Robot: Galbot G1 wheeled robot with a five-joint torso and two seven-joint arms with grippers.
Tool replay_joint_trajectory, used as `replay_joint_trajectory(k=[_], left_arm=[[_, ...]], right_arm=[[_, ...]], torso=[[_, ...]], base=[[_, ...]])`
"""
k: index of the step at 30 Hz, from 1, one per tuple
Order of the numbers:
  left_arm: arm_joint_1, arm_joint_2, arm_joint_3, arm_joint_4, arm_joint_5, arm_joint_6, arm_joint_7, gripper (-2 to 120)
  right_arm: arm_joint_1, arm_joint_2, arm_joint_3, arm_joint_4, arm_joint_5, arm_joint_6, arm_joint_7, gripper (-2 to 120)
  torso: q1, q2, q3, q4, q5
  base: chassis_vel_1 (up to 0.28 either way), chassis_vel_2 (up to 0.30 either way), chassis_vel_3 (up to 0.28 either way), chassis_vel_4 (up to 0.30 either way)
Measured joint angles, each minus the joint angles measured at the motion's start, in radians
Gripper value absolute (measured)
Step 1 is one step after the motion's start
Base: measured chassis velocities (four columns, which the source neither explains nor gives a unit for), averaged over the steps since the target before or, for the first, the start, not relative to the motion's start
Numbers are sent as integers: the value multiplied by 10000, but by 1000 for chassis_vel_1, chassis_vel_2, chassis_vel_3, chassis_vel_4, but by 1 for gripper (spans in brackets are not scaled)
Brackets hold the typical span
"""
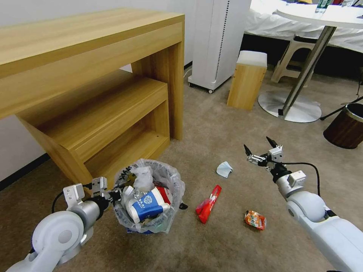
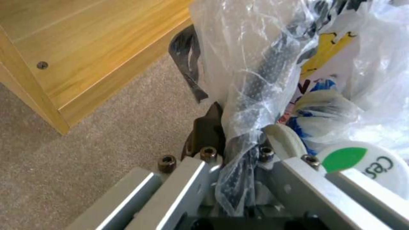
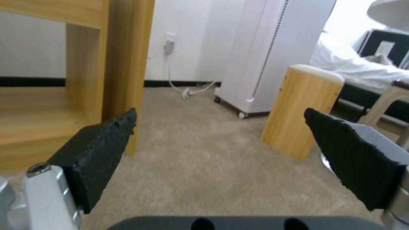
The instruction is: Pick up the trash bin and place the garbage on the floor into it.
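Note:
The trash bin [image 1: 166, 181], lined with a crinkly clear bag, sits at the lower left of the head view, holding blue-white paper cups and other litter. My left gripper [image 1: 119, 192] is shut on its left rim; the left wrist view shows the bag-wrapped rim [image 2: 251, 95] pinched between the fingers. On the beige carpet floor [image 1: 227, 132] lie pieces of garbage: a white tissue [image 1: 224, 169], a red wrapper [image 1: 208, 199] and a crushed orange can [image 1: 255, 220]. My right gripper [image 1: 259, 148] hovers open above the carpet, beyond the can and right of the tissue, holding nothing.
A wooden desk with shelves [image 1: 94, 87] stands close behind the bin. Farther back are a white appliance [image 1: 217, 41], a wooden stool [image 1: 246, 79] and a round table's metal base [image 1: 289, 105]. A brown wood-look bin [image 1: 346, 126] stands at the right edge.

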Motion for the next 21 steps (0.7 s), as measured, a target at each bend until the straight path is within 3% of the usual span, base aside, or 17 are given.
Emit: replay_joint_trajectory(k=[5,12,15,21], left_arm=[[35,-52,8,5,69,-5,16,0],[-21,-352,116,-76,185,-29,24,0],[64,-403,151,-84,340,-30,108,0],[-23,-483,204,6,424,-34,162,0]], right_arm=[[-160,-166,55,-29,106,-232,-295,100],[-781,-716,276,-59,188,-121,-2094,100],[-1479,-1089,586,-111,38,435,-3047,100],[-2704,-1429,665,-585,-741,912,-3046,100]], torso=[[0,0,0,1,-1],[0,0,0,-1,-2],[0,0,0,2,0],[0,0,1,-2,3]], base=[[0,0,0,0],[0,0,0,0],[0,0,0,0],[0,0,0,0]])
